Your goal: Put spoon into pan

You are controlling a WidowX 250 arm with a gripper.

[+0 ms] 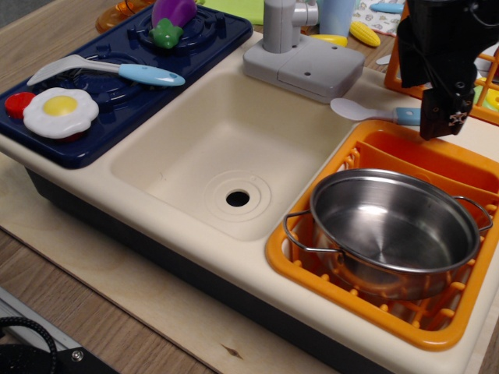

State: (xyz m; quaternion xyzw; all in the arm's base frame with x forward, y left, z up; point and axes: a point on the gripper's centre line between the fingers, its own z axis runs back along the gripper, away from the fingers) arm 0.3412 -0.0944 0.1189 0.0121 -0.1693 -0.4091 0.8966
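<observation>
Spoon [370, 112] lying flat on the cream counter behind the orange drying rack [312, 261], pale bowl pointing toward the grey faucet base [306, 66], light-blue handle running away from it. And the black gripper [438, 123] is right over that handle end, covering the tip of it, so only the bowl and the nearer stretch of handle show. Whether the jaws are parted or closed I cannot tell (the dark body hides the fingertips from this angle), nor can I tell whether it has hold of anything or is even touching the spoon.

Pan [394, 230] next: shiny, round, sitting down inside the drying rack, in front of the spoon and well apart from it, its two wire loop handles sticking out to either side. Inside it, just bare steel.

Beside the rack, the sink basin [226, 160] with its dark drain hole. Beyond the sink from the rack sits the navy stovetop [93, 125], carrying a fried egg [60, 111], a red piece [17, 104] touching the egg, a longer grey-headed utensil [105, 70] with a blue handle, and a purple eggplant [171, 17] at the far burner. Behind the faucet base, a yellow corn cob [364, 33].
</observation>
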